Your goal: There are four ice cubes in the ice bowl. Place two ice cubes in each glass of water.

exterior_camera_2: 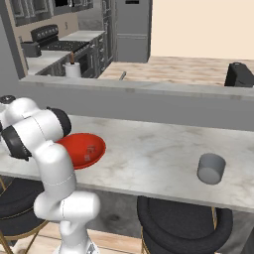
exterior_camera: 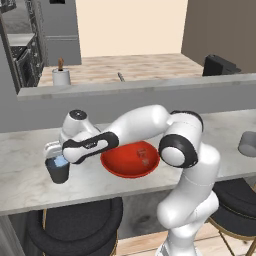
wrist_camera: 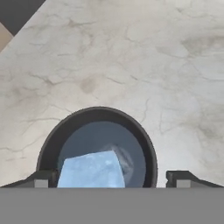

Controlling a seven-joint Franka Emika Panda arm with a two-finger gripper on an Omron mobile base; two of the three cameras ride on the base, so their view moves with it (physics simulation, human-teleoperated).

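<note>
at the left of the pale marbled counter stands a small dark slate-grey tapered tumbler with bluish water in it. the white arm reaches over it, and the gripper hangs just above its mouth. in the hand view the two dark fingertips stand spread wide, one to each side of the tumbler's rim, with nothing pinched between them. inside the tumbler a pale blue translucent ice cube lies in the water, and beside it a second, nearly clear cube shows faintly under the surface.

just to the right of the tumbler, near the counter's front edge, sits the wide shallow glossy red bowl, partly hidden by the arm's elbow. small translucent cubes lie on its floor; in the right base view they show as faint pale specks in the bowl, too small to count with certainty.

well apart, far to the right on the same counter, stands the lighter grey tumbler; its contents cannot be made out. it also shows at the right edge of the left base view.

behind, beyond the raised grey ledge, a white cylinder with a brown top stands at the left.
</note>
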